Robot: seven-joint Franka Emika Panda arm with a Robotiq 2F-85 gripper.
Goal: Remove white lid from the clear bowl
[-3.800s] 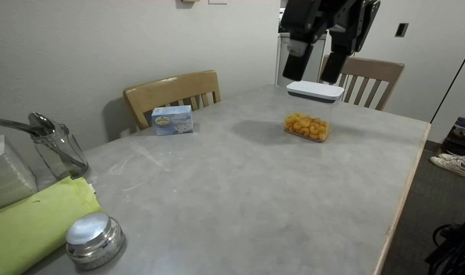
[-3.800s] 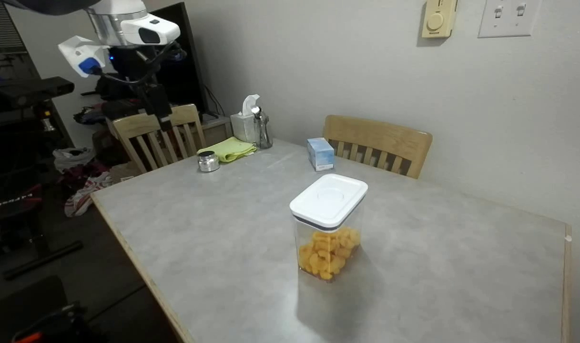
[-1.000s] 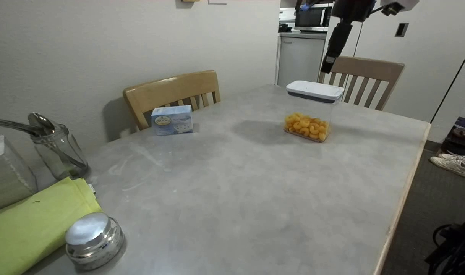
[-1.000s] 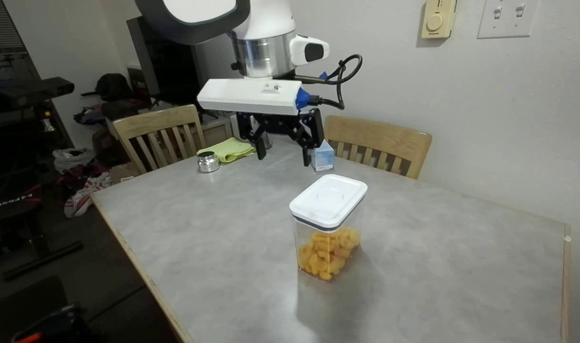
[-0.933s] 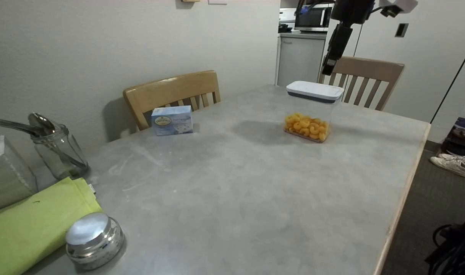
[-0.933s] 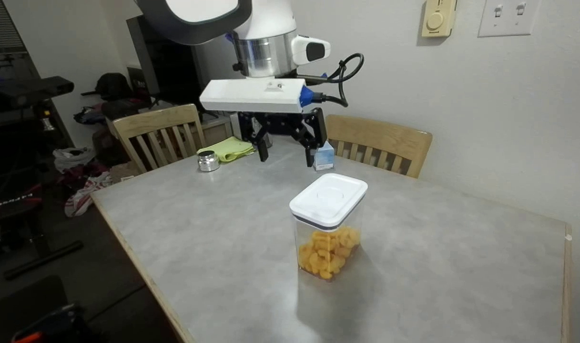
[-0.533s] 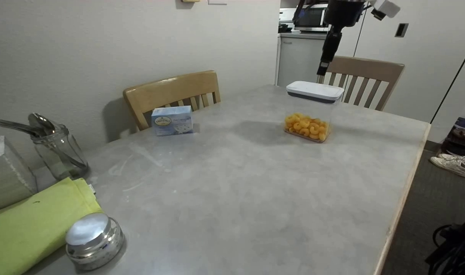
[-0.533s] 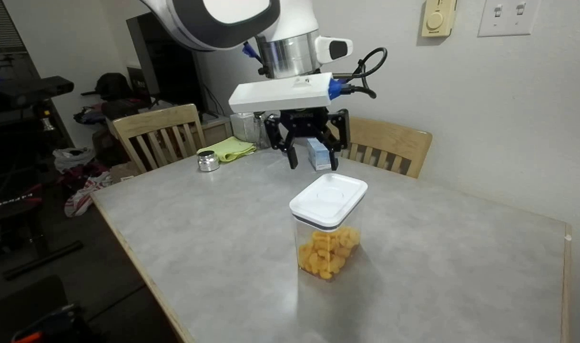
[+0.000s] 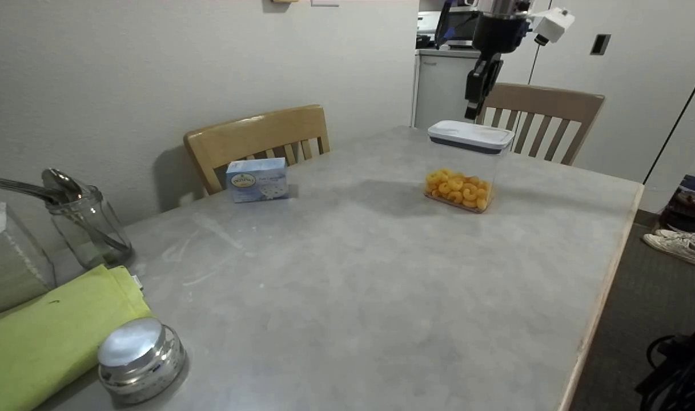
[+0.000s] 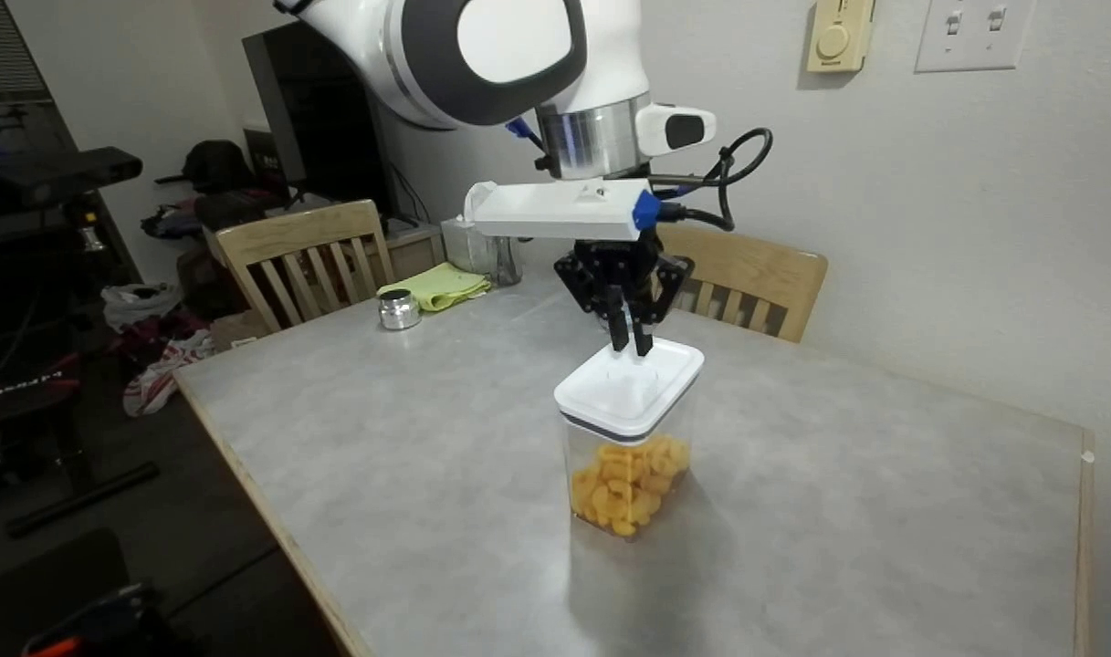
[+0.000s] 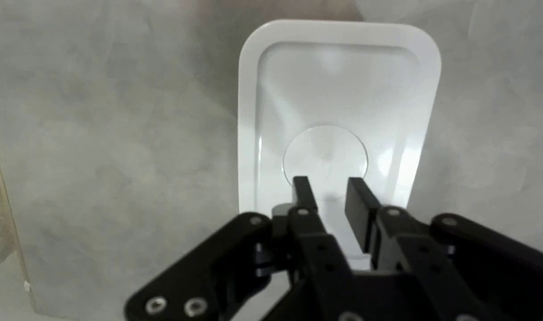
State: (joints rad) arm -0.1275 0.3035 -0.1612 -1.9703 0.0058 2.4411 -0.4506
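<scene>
The white lid (image 10: 601, 401) sits flat on top of the clear bowl (image 10: 630, 484), a see-through container holding yellow-orange pieces; both also show in an exterior view, lid (image 9: 471, 135) and bowl (image 9: 458, 191). My gripper (image 10: 632, 349) points down just over the lid's middle. In the wrist view the lid (image 11: 333, 80) fills the middle, its round button outlined, and the gripper (image 11: 328, 179) stands partly open above the near edge of that circle. Nothing is between the fingers. Whether the tips touch the lid I cannot tell. The bowl is hidden beneath the lid in the wrist view.
On the table (image 9: 347, 297) stand a blue-and-white box (image 9: 258, 180), a glass jar with utensils (image 9: 93, 234), a yellow-green cloth (image 9: 61, 331) and a shiny metal tin (image 9: 141, 359). Wooden chairs (image 9: 258, 132) stand along the table, near the wall.
My gripper has travelled over to the lid and come down close above it. Its jaws have drawn much nearer together over the last half second. Lid and bowl have stayed put.
</scene>
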